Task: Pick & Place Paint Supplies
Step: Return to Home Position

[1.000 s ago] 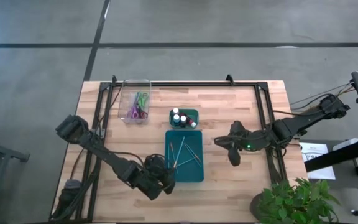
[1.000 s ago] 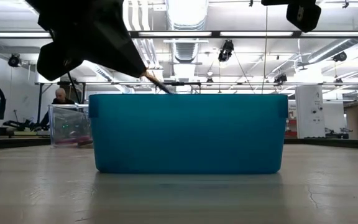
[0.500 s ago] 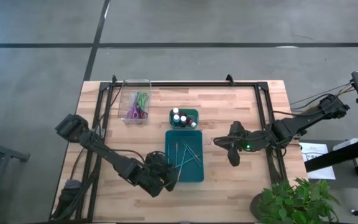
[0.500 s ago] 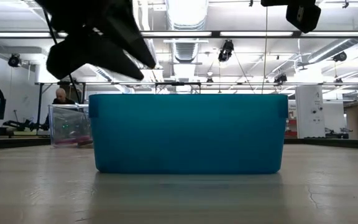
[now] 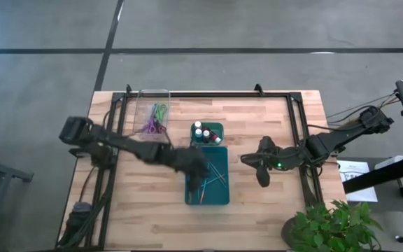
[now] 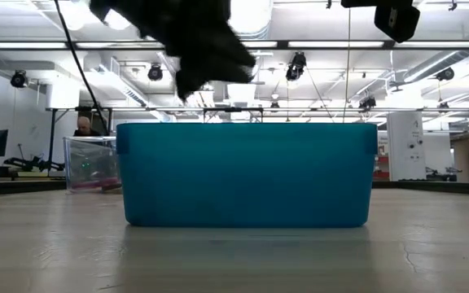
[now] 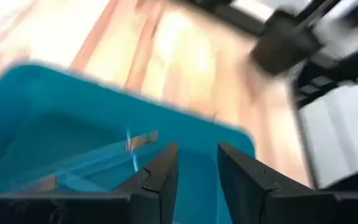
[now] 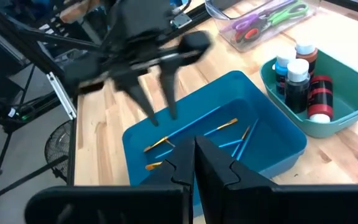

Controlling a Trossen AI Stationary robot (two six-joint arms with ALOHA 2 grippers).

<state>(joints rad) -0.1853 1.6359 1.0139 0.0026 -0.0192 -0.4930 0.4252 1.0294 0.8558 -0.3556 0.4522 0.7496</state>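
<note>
Several thin brushes [image 5: 213, 172] [image 8: 211, 128] lie flat in the blue tray [image 5: 220, 197] [image 6: 247, 175] at the table's middle. My left gripper [image 5: 202, 170] [image 8: 161, 113] [image 7: 197, 150] hangs above the tray's left part, slanting down, open, with nothing between its fingers. Paint bottles [image 5: 203, 132] [image 8: 301, 76] stand upright, and a red one lies on its side, in a small teal tray [image 5: 220, 128] just beyond the blue tray. Scissors [image 5: 157, 117] [image 8: 267, 18] lie in a clear box [image 5: 137, 112] at the far left. My right gripper [image 5: 264, 180] [image 8: 194, 153] waits shut, to the right of the blue tray.
A potted plant [image 5: 327, 224] stands at the table's near right corner. Black frame rails [image 5: 296, 140] run along the table's left, right and far edges. Bare wood lies near the front edge and between the blue tray and my right arm.
My left gripper has opened and let go of a brush, which now lies in the blue tray. It has then swung from the tray's near left corner toward the far edge and the right, rising a little and rolling, and now hangs over the tray.
</note>
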